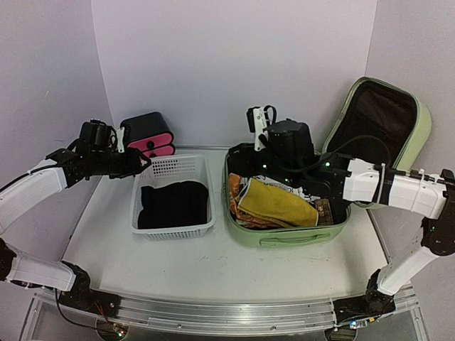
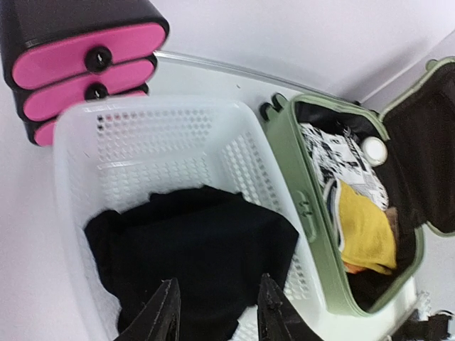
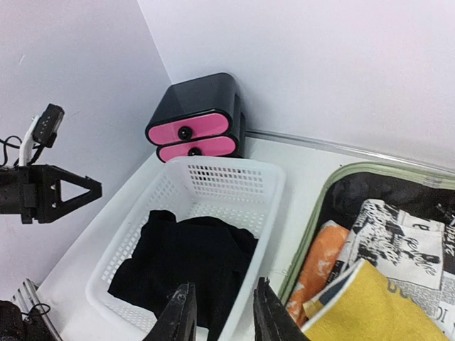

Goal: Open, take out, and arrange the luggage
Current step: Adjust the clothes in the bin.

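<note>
The left gripper, jaws parted and empty, hovers over the black garment in the white perforated basket. The right gripper, jaws also apart and holding nothing, hangs above the suitcase. Just right of the basket lies the light-green suitcase, open, with its lid raised and a yellow cloth inside.

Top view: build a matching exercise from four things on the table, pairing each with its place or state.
Things:
1 luggage
2 basket
3 drawer box
4 yellow cloth

Place or state:
a holds a black garment
b pink fronts, stands beyond the basket
c lid open
d lies in the luggage

Pairs: 1-c, 2-a, 3-b, 4-d
</note>
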`<action>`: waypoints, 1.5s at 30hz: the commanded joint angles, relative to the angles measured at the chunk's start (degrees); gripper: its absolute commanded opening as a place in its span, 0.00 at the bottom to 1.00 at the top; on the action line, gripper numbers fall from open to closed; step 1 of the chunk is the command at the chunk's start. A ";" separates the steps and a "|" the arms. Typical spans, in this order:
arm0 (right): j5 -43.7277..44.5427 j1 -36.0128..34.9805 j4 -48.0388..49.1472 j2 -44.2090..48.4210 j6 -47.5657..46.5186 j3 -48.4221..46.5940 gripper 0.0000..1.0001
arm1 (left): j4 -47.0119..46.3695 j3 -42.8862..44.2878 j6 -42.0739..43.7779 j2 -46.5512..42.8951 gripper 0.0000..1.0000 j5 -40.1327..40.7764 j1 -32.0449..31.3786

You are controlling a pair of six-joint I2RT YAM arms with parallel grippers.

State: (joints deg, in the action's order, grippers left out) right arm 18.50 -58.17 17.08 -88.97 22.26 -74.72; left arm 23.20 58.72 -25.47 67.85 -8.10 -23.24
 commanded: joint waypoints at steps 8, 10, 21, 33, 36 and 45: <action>8.91 1.47 -6.25 6.56 2.28 10.56 0.41 | 0.75 -5.57 -3.80 -5.90 0.53 -9.63 -3.01; 7.31 3.59 -8.76 6.36 3.38 10.68 0.41 | 0.47 -5.72 -3.40 -5.60 0.53 -8.69 -4.61; -6.60 17.95 -13.08 5.57 3.94 12.73 0.57 | -1.13 -1.55 -0.18 5.58 0.52 -7.15 -10.13; -8.14 19.32 -18.58 5.16 2.63 11.97 0.65 | -6.60 5.60 0.29 21.20 0.36 -10.56 -10.14; -8.35 19.32 -18.55 6.00 2.98 12.55 0.65 | -7.61 8.42 0.26 25.25 0.21 -11.53 -10.07; -7.26 19.32 -18.65 7.46 3.12 13.08 0.66 | -9.70 14.43 -1.23 36.56 0.00 -7.07 -8.67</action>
State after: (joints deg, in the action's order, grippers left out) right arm 10.48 -38.96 -0.71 -84.29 25.52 -61.54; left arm 16.32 69.73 -26.04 101.43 -18.11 -33.04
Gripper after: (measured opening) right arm 0.658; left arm 0.012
